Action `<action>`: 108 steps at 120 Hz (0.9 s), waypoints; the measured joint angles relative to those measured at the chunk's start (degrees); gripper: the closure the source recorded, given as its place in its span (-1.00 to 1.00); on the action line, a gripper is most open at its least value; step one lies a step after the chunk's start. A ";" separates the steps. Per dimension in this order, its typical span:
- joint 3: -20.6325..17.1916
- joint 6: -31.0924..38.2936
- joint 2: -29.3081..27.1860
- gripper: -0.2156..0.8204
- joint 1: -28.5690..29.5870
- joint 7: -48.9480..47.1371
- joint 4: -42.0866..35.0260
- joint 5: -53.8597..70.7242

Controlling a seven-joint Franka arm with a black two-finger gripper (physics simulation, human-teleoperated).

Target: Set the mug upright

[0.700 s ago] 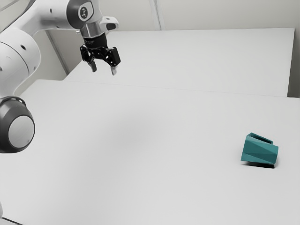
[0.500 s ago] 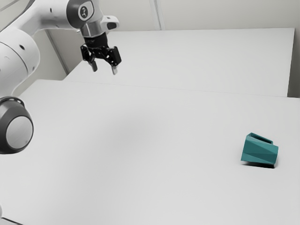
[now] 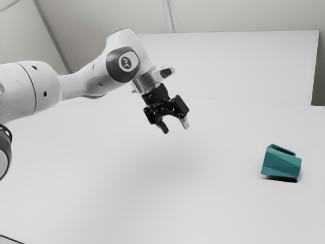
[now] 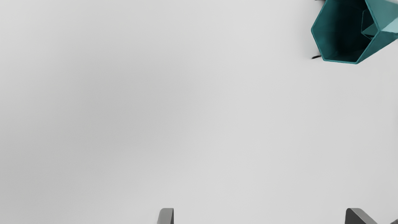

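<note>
In the exterior view my gripper (image 3: pixel 175 128) hangs tilted above the table, well apart from the mug and toward the exterior view's left of it. The teal faceted mug (image 3: pixel 281 163) lies on its side. In the wrist view the mug (image 4: pixel 345 34) turns its dark, six-sided mouth toward the camera, and its far end is cut off by the picture's edge. The two fingertips of the gripper (image 4: pixel 259 214) stand wide apart with nothing between them.
A pale table (image 3: pixel 127 193) lies beneath the arm and the mug. Behind it rises a white panel-like surface (image 3: pixel 238 63), with a pale wall (image 3: pixel 228 15) farther back.
My arm has swung toward the exterior view's right and lower in the picture, bringing the gripper closer to the mug, and the hand has tilted. The mug has stayed where it was.
</note>
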 joint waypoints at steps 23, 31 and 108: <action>-1.75 8.02 1.74 -0.58 -3.60 3.09 -5.52 -12.86; -1.80 10.47 3.73 -0.58 -5.46 4.50 -5.42 -16.53; -1.82 18.31 22.98 -0.58 -13.71 12.31 13.36 -26.71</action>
